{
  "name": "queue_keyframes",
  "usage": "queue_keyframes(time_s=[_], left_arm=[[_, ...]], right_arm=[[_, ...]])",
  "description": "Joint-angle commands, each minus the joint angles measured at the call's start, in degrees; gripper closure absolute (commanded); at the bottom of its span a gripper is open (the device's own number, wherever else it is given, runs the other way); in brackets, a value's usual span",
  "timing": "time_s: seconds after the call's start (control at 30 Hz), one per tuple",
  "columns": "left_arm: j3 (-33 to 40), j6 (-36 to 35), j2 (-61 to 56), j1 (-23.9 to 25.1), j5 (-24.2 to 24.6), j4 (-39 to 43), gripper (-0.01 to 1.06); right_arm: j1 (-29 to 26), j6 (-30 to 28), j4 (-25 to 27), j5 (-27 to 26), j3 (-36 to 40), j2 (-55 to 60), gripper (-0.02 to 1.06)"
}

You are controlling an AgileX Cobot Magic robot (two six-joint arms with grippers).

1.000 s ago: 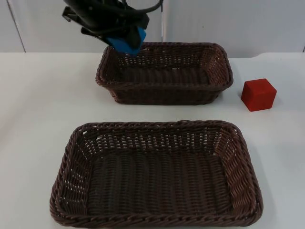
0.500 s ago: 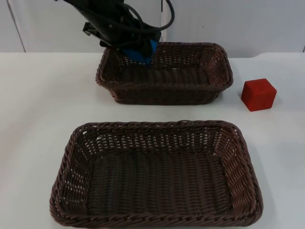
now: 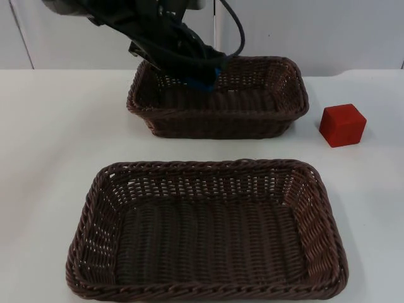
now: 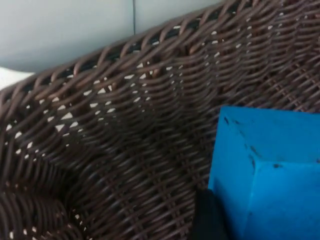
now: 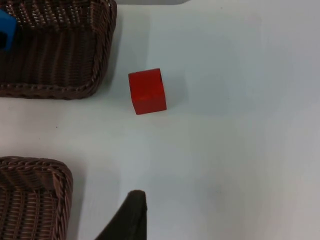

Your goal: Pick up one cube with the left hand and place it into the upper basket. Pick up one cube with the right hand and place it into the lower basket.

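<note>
One cube, the blue cube (image 3: 203,81), is sinking lower into the upper basket (image 3: 287,107), left claw (image 3: 201,79) clamping it; right claw (image 5: 131,220) is waiting, grip unclear.

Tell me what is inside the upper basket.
Inside the upper basket the left gripper holds the blue cube near the back wall. The arm covers part of the basket's floor there; the visible remainder is bare wicker.

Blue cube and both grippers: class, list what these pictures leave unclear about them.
- Blue cube: whether it touches the upper basket floor; left arm covers it in top view, an edge cuts it in left wrist view.
- Left gripper: finger spread, hidden by the arm.
- Right gripper: one fingertip visible above the table near the red cube; the rest cut off.
</note>
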Motion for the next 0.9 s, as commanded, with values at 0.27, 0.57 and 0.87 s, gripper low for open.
queue_keyframes(time_s=[0.27, 0.57, 0.87], left_arm=[[-0.4, 0.2, 1.9, -0.5, -1.0, -0.4, 1.05], [-0.4, 0.2, 2.0, -0.5, -1.0, -0.6, 0.79], [-0.4, 0.2, 2.5, -0.5, -0.8, -0.4, 0.48]], right_arm=[[0.1, -0.2, -0.4, -2.1, 0.8, -0.2, -0.01], [0.1, -0.2, -0.4, -2.1, 0.8, -0.2, -0.01], [0.1, -0.2, -0.4, -2.1, 0.8, -0.2, -0.01]])
